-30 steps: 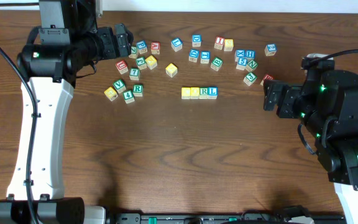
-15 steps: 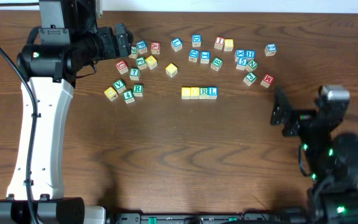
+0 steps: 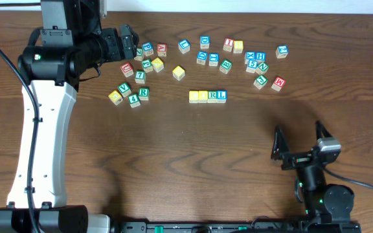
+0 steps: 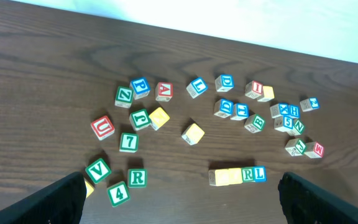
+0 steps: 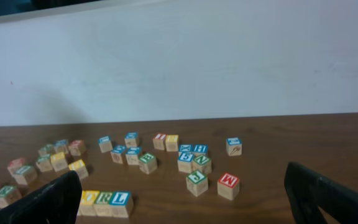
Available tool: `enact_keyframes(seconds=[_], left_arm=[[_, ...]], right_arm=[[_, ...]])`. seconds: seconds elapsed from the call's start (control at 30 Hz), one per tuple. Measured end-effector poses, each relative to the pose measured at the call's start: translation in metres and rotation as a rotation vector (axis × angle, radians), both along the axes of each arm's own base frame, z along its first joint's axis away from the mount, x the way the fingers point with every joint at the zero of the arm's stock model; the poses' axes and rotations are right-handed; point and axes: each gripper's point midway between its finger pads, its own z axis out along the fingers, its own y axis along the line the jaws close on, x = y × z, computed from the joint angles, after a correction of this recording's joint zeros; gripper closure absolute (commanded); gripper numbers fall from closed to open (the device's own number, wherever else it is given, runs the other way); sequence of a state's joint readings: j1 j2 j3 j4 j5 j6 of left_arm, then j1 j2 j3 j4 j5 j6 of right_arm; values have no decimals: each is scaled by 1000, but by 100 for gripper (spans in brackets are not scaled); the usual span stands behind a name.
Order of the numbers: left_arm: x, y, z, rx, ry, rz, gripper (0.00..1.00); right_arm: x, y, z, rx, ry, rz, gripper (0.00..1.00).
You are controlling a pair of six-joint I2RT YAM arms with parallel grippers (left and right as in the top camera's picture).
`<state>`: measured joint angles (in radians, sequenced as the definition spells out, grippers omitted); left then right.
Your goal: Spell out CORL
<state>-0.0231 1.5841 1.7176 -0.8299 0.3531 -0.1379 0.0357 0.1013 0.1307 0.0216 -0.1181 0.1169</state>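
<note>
A row of four blocks (image 3: 208, 96) lies mid-table: two yellow-topped, then a green R and a blue L. The row also shows in the left wrist view (image 4: 237, 175) and the right wrist view (image 5: 104, 200). My left gripper (image 3: 131, 44) is open and empty, high over the back-left cluster; its fingertips frame the left wrist view (image 4: 179, 202). My right gripper (image 3: 298, 141) is open and empty near the front right edge, pointing at the blocks (image 5: 185, 196).
Loose letter blocks are scattered along the back: a left cluster with V, 4, R (image 3: 133, 94), a lone yellow block (image 3: 178, 72), and a right group with J (image 3: 259, 81) and red M (image 3: 278, 83). A white wall stands behind the table.
My right arm has pulled back from beside the red M block toward the front right edge and folded low. The left arm and the blocks have not moved.
</note>
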Motion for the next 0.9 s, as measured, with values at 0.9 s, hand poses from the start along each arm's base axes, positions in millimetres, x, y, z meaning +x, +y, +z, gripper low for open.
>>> enact_keyframes(seconds=[0.9], left_arm=[[0,0,0,0,0,0,2]], right_arm=[[0,5,-60,-3,114,36,1]])
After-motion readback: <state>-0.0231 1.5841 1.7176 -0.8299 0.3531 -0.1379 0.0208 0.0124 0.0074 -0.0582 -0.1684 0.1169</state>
